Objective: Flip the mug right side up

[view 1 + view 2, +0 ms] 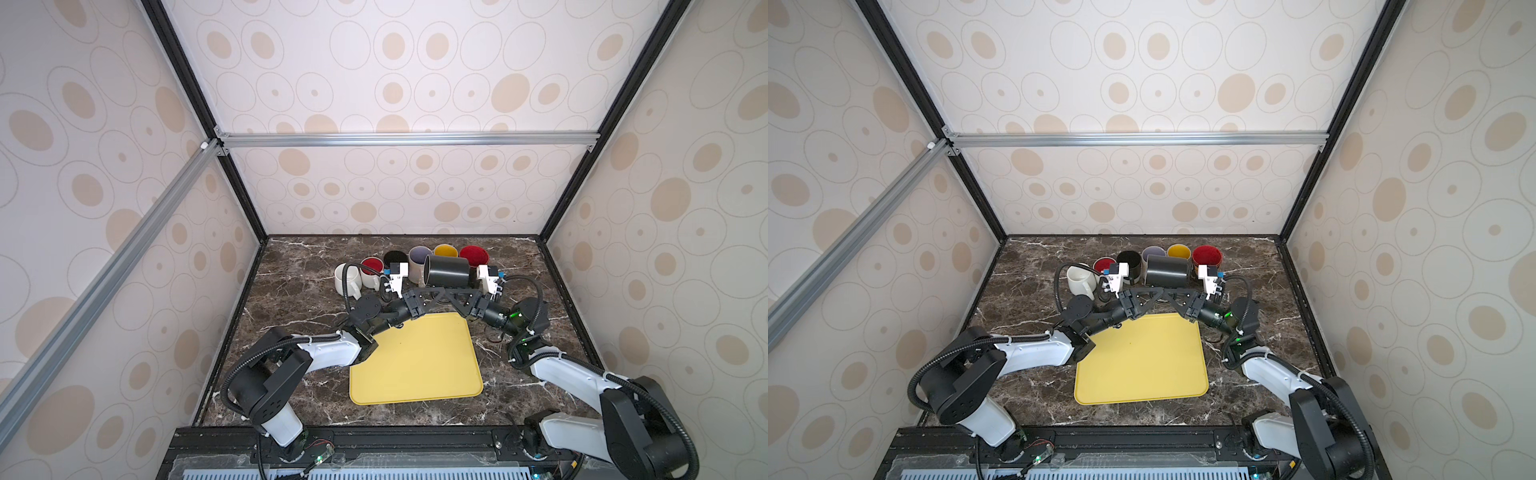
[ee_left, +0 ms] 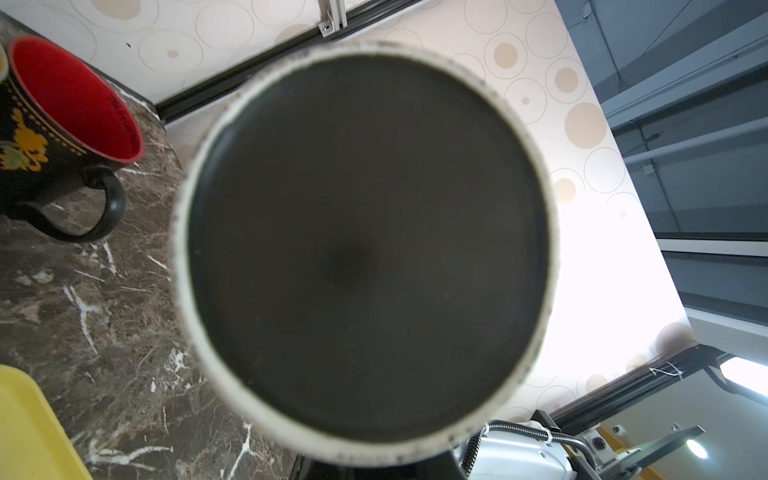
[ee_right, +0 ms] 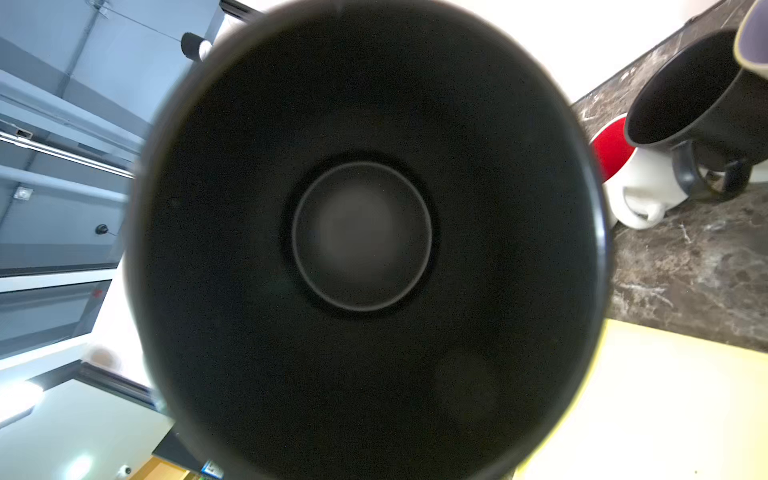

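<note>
1. The black mug (image 1: 449,272) (image 1: 1167,270) lies on its side up in the air. It is over the back part of the counter (image 1: 299,274), just past the far edge of the yellow tray (image 1: 415,365).
2. The mug's flat bottom faces the left arm. The left wrist view shows that bottom as a dark circle with a pale ring around it (image 2: 365,249).
3. The mug's open mouth faces the right arm. The right wrist view looks straight inside it (image 3: 361,237).
4. The left claw (image 1: 438,294) is in front of the mug and pinched narrow.
5. The right claw (image 1: 453,296) is in front of the mug too, also pinched narrow. The tips of the two claws almost meet.
6. I think both claws grip the mug from the front, but the exact spot is hard to see.
7. Behind the mug stands a row of cups with their open sides up. The row runs from a white cup (image 1: 347,280) on the left to a red cup (image 1: 473,254) on the right.
</note>
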Action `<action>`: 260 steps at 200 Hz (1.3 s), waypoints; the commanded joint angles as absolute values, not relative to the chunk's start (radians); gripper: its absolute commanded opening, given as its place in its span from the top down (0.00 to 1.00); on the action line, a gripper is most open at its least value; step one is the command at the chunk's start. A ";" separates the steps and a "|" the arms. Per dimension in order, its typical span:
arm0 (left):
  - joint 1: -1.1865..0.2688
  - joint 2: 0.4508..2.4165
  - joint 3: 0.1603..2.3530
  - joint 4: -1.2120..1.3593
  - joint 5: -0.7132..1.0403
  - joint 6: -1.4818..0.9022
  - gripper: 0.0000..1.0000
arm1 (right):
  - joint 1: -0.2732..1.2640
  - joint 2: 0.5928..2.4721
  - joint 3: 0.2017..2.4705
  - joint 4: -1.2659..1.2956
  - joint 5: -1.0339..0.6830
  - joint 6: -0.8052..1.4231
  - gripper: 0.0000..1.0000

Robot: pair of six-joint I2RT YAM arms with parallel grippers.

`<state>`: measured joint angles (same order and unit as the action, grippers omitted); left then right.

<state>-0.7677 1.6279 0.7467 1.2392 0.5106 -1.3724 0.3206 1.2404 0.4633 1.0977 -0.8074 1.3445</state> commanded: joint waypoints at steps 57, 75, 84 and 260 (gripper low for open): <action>-0.733 1.557 0.703 1.147 0.538 -1.343 0.00 | 0.334 1.148 0.580 0.916 -0.791 1.253 1.00; -0.720 1.474 0.711 0.892 0.477 -1.221 0.00 | 0.334 1.118 0.604 0.812 -0.796 1.203 1.00; -0.720 1.422 0.733 0.739 0.397 -1.134 0.00 | 0.333 1.109 0.612 0.778 -0.795 1.184 1.00; -0.701 0.976 0.762 -0.168 -0.086 -0.797 0.00 | 0.572 1.317 1.076 0.062 -0.595 0.756 1.00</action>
